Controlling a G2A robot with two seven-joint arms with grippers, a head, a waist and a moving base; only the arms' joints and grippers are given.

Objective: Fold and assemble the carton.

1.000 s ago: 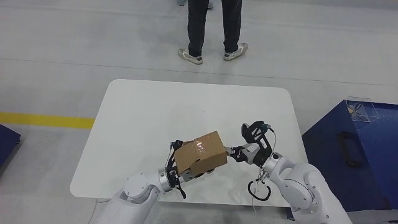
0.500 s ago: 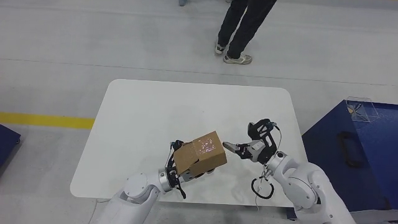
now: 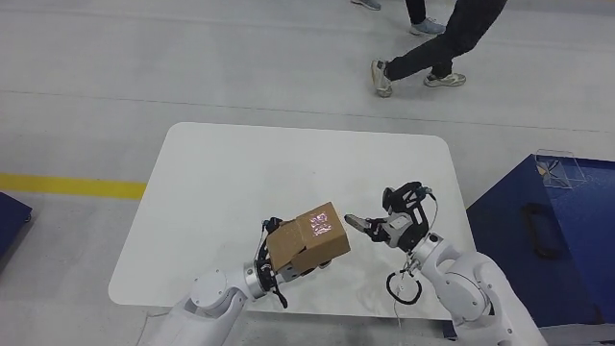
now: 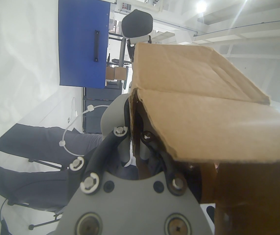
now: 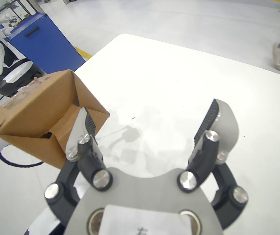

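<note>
The brown carton point(image 3: 307, 237) is held tilted above the near part of the white table point(image 3: 240, 173). My left gripper point(image 3: 273, 265) is shut on the carton's near-left wall; in the left wrist view the carton point(image 4: 203, 113) covers only part of the left gripper point(image 4: 136, 135), whose one finger sits inside the wall. My right gripper point(image 3: 370, 227) stands open just right of the carton. In the right wrist view one of the right gripper's point(image 5: 149, 118) fingertips point(image 5: 87, 119) lies against the carton's point(image 5: 37, 113) folded end flaps, with nothing between the fingers.
A blue cabinet point(image 3: 553, 235) stands off the table's right side. A black cable loop point(image 3: 402, 289) hangs from the right arm near the table's front edge. The far half of the table point(image 5: 174, 74) is bare.
My right gripper has drawn back a little to the right, away from the carton's end. The left gripper and carton have barely shifted.
</note>
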